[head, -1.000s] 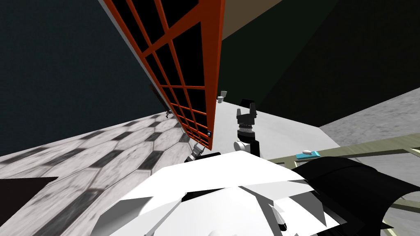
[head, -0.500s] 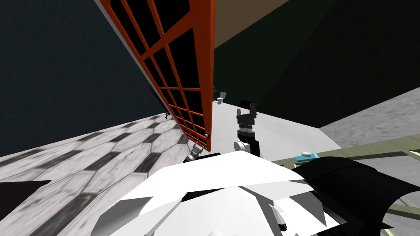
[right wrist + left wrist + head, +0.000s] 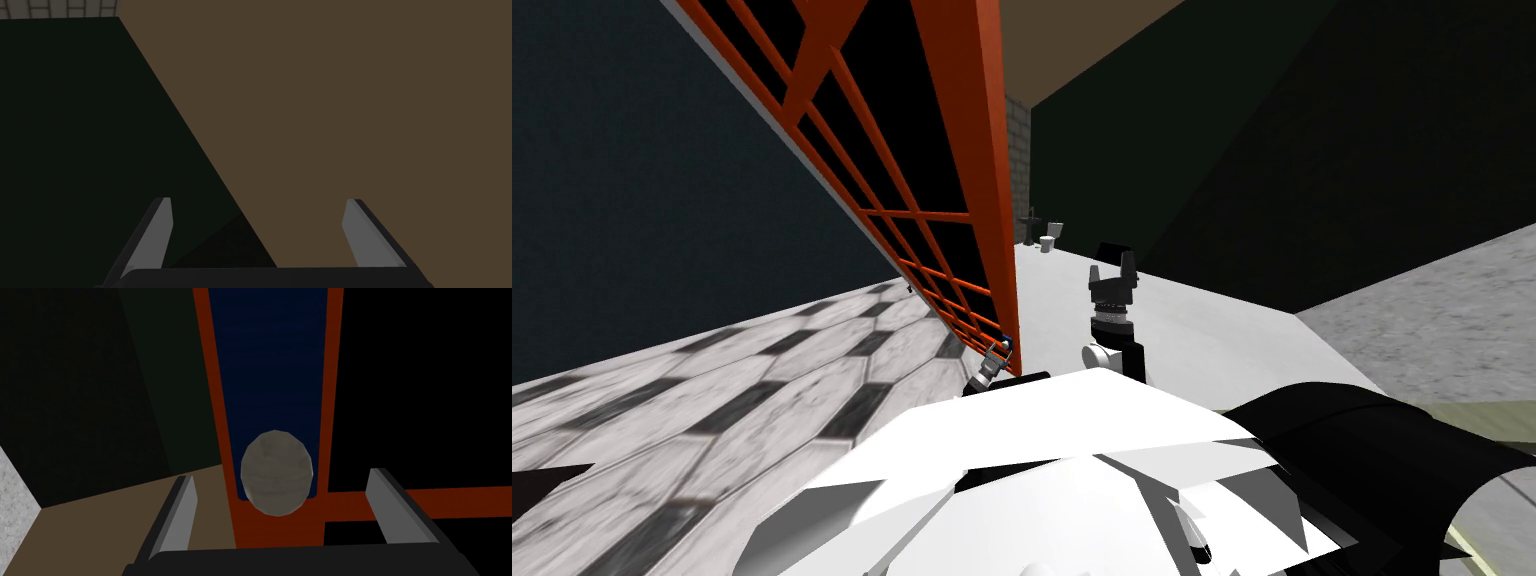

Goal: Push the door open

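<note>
- The door (image 3: 952,200), an orange-red grid frame around black panes, rises ahead and to the left. Its free edge runs down toward the left pincer (image 3: 999,352).
- The left pincer is at the door's lower corner, right by that free edge and level with the knob (image 3: 1004,340).
- Seen from the left wrist, the pincer's two fingers (image 3: 182,513) are spread wide. The round grey knob sits between them with a gap on each side, and neither blade touches it.
- The knob stands on a dark blue strip (image 3: 272,363) framed by two orange-red rails (image 3: 332,388) of the door. A cross rail runs off to one side just below it.
- Whether the pincer's dark body presses on the door frame cannot be told.
- The right pincer (image 3: 1111,268) is held up just right of the door's edge, above the white floor (image 3: 1212,330). Its blades are spread and nothing is between them.
- Left of the door the floor is grey and black hexagon tiles (image 3: 762,370), meeting the door's foot.
- Past the door's edge the white floor runs back to a brick wall (image 3: 1019,150). A few small white things (image 3: 1052,236) stand there, too small to name.
- Dark green walls (image 3: 1262,150) close the right side.
</note>
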Controlling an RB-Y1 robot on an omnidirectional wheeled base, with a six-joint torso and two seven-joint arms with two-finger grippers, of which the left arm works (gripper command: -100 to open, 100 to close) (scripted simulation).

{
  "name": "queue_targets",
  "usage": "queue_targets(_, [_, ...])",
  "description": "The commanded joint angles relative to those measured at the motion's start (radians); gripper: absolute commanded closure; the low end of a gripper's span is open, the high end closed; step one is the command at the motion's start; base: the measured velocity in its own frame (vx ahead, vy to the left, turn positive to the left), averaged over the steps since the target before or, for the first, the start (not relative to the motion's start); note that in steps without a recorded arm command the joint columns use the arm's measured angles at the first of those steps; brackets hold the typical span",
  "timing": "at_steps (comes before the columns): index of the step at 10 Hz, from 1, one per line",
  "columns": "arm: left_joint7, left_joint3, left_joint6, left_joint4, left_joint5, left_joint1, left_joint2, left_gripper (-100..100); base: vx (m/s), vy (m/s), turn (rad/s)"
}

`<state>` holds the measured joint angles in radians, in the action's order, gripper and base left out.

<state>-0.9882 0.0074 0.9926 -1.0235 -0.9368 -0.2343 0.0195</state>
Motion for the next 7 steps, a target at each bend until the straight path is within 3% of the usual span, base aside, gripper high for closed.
queue_targets(1, [0.0, 0.0, 0.0, 0.0, 0.0, 0.0, 0.0, -100, 0.068, -0.059, -0.001])
queue_targets(2, [0.0, 0.0, 0.0, 0.0, 0.0, 0.0, 0.0, 100, -0.009, 0.005, 0.008])
queue_targets(7, [0.0, 0.0, 0.0, 0.0, 0.0, 0.0, 0.0, 100, -0.015, 0.014, -0.001])
